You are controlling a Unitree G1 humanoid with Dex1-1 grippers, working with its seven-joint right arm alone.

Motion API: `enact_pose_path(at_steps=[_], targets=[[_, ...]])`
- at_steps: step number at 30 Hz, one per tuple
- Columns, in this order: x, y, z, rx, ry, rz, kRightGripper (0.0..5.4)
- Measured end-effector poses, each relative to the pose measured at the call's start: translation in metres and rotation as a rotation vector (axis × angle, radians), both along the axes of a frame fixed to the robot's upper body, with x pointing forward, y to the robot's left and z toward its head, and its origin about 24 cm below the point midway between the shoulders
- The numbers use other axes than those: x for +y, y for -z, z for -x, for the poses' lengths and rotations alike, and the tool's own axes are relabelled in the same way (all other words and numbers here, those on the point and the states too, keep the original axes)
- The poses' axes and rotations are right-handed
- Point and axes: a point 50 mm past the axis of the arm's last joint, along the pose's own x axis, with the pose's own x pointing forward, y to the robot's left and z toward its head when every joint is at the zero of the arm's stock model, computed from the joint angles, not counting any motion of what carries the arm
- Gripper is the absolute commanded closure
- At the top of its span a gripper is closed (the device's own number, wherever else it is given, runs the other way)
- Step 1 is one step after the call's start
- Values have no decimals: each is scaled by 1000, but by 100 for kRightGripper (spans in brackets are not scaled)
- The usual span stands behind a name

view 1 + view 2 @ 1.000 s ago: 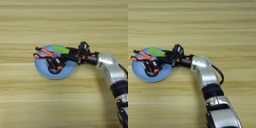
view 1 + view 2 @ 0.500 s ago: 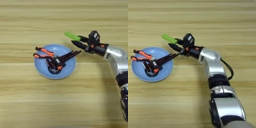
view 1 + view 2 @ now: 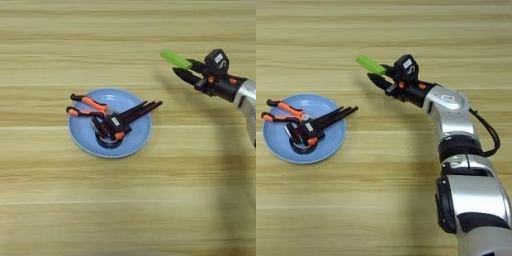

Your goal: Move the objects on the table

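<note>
Two tools on the light-blue plate: orange-handled pliers at its left side, handles poking past the left rim; black clamp across the middle, long black arms running up and right over the plate's rim, orange tip near the plate's centre. Pliers and clamp meeting around the plate's middle, exact contact hard to read.

Green block off the plate, up and to the right of it, well apart. Pinched at its right end by the right gripper: upper finger touching the block, lower finger pointing left just under it. Block tilted, sticking out left beyond the fingertips. Shadow on the table below the gripper, offset from the block, so apparently held above the surface rather than resting.

Silver forearm entering from lower right, bent at the elbow, wrist aimed left toward the plate side. Black cable looping off the forearm's right side.
</note>
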Motion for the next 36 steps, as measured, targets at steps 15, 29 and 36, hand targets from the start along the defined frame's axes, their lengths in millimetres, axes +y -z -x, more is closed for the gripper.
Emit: enact_pose_path(at_steps=[15, 29, 36], targets=[[-16, 22, 6, 109, 58, 80, 390], [-23, 42, 11, 213, 106, 123, 390], [-24, 47, 14, 244, 93, 155, 390]])
